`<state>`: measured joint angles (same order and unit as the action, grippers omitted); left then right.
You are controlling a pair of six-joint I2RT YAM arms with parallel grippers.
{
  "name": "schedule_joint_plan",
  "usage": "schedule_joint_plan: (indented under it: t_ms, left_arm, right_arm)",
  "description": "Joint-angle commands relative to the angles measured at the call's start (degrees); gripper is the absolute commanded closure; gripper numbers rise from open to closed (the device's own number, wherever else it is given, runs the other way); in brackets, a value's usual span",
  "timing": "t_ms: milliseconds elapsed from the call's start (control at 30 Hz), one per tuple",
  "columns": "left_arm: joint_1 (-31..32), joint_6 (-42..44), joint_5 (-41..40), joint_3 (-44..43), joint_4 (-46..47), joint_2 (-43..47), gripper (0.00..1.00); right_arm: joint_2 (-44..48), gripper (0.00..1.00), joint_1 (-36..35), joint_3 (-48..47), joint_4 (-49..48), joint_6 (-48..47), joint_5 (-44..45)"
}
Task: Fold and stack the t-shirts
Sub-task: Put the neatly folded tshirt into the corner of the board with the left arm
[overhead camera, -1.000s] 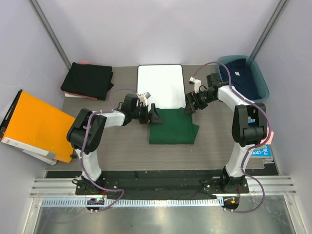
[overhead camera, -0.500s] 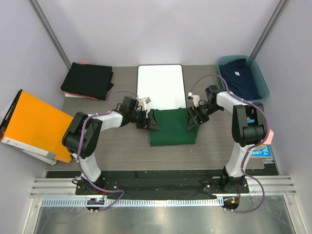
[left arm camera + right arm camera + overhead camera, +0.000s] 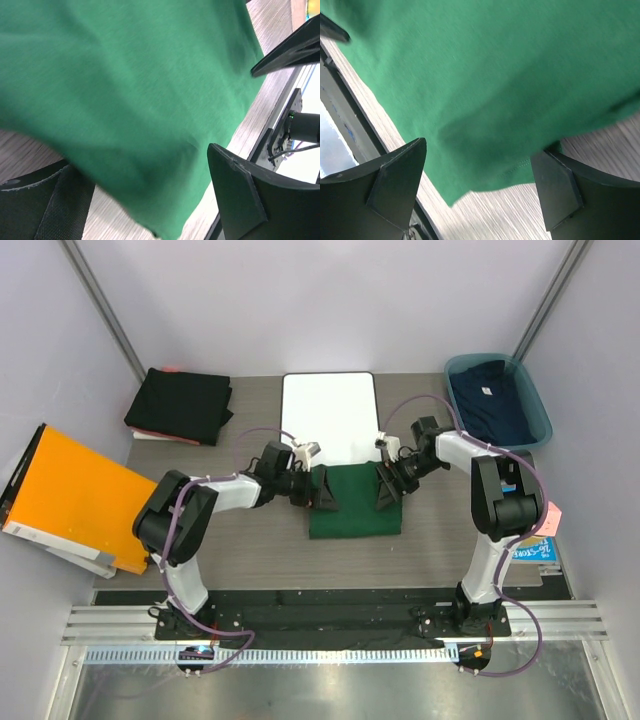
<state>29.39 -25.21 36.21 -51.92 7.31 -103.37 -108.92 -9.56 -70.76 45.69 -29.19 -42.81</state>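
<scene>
Vs a second ago, both grippers have slid in toward each other, and the dark green cotton t-shirt (image 3: 355,508) between them looks narrower, its sides squared up. We see the left gripper (image 3: 322,492) at its left edge and the right gripper (image 3: 388,488) at its right edge, both w/ jaws spread wide over the cloth, pinching nothing. The shirt lies flat mid-tabletop (image 3: 250,550), far edge touching the white rectangular board (image 3: 330,415).

Risks, as we judge them:
- If the jaws close here they may catch only the top layer, so the fold peels open.
- A low fingertip could drag the hem & bunch it.
- Uneven pull L vs R would skew it.
- A push toward the far side would ride it onto the board.

Around:
- Stack of black folded t-shirts (image 3: 180,405), far left, well apart.
- Navy t-shirt (image 3: 500,410) in the teal plastic bin (image 3: 484,357), far right.
- Flat orange folder (image 3: 75,495), off the left edge.

Nothing stands between the shirt & the black stack but the left gripper.
</scene>
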Motion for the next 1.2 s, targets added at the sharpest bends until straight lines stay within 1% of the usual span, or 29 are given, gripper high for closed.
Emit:
schedule_joint_plan:
  t_ms: [0,33,67,100,133,167,233,333,400,433,467,500,533,567,600,633,700,733,767,933,967,1033,1167]
  left_arm:
    - [2.3,-1.2,-4.4,1.4,-0.7,-3.5,0.15]
    - [2.8,-1.2,-4.6,1.3,-0.6,-3.7,0.17]
    - [3.0,-1.6,-4.7,1.3,-0.4,-3.7,0.30]
    - [3.3,-1.6,-5.0,1.2,-0.3,-3.9,0.46]
    - [3.7,-1.8,-5.2,1.1,-0.3,-3.9,0.59]
    - [3.9,-2.0,-5.3,1.1,0.2,-4.2,0.79]
    - [4.7,-1.9,-6.3,0.6,0.2,-4.5,1.00]
    - [5.3,-1.8,-8.2,-0.8,-0.6,-4.9,1.00]
    - [5.4,-0.8,-9.0,-2.9,-2.7,-4.7,1.00]
    - [5.4,0.0,-11.1,-4.2,-4.7,-4.5,1.00]
    - [5.3,1.4,-11.9,-5.6,-9.3,-4.0,1.00]
    - [5.4,5.4,-13.5,-9.4,-12.4,-3.2,1.00]
    - [5.2,7.3,-15.3,-11.7,-15.5,-2.9,1.00]
    - [4.9,9.5,-17.9,-14.1,-22.3,-2.6,1.00]
    - [4.5,13.7,-19.1,-19.4,-25.6,-2.8,1.00]
    - [4.1,16.3,-20.3,-22.3,-32.4,-3.0,1.00]
    - [2.9,20.5,-23.1,-29.5,-37.0,-3.3,1.00]
    - [2.5,24.8,-24.8,-31.7,-41.3,-3.9,1.00]
    - [2.1,27.3,-26.6,-35.2,-42.9,-4.3,1.00]
    - [-2.2,39.6,-32.6,-42.7,-49.0,-6.8,1.00]
    - [-3.1,40.4,-32.7,-45.0,-49.8,-7.5,1.00]
    - [-5.8,42.0,-32.4,-46.5,-49.9,-8.2,1.00]
    - [-8.4,49.4,-35.7,-50.5,-50.4,-10.0,1.00]
  right_arm:
    - [-0.3,0.11,-2.2,0.4,-4.6,2.1,-1.8]
    - [-0.1,0.11,-2.5,0.3,-4.8,2.3,-1.8]
    - [0.1,0.11,-2.6,0.3,-5.0,2.3,-1.8]
    - [0.3,0.12,-2.6,0.3,-5.2,2.6,-1.6]
    - [0.5,0.11,-2.6,0.2,-5.2,2.6,-1.6]
    - [0.8,0.11,-2.6,0.2,-5.2,2.6,-1.2]
    - [1.3,0.11,-2.6,0.3,-5.0,2.6,-1.0]
    - [2.7,0.11,-2.5,0.9,-4.9,2.6,-0.4]
    - [4.1,0.11,-2.6,1.3,-4.5,1.8,0.2]
    - [4.5,0.11,-2.6,1.3,-3.6,1.4,0.4]
    - [5.0,0.11,-2.6,1.3,-3.1,1.0,0.8]
    - [6.2,0.11,-2.6,1.3,-2.5,-0.2,1.4]
    - [6.9,0.11,-2.6,1.3,-1.2,-0.8,1.8]
    - [7.6,0.11,-2.6,1.2,-0.4,-1.5,2.2]
    - [9.1,0.11,-2.6,1.1,0.3,-3.6,3.2]
    - [9.8,0.09,-2.6,1.1,2.0,-4.6,3.8]
    - [12.1,0.08,-2.5,0.8,3.7,-8.4,6.1]
    - [12.8,0.06,-2.4,0.5,5.3,-9.8,7.0]
    - [13.6,0.05,-1.8,0.2,6.1,-11.0,7.8]
    - [16.7,0.04,1.0,-3.0,8.9,-14.8,10.8]
    - [16.9,0.04,1.5,-3.4,9.1,-15.0,11.0]
    - [17.7,0.04,2.6,-4.3,9.2,-15.1,11.4]
    - [20.1,0.03,4.1,-6.1,9.6,-15.9,12.3]
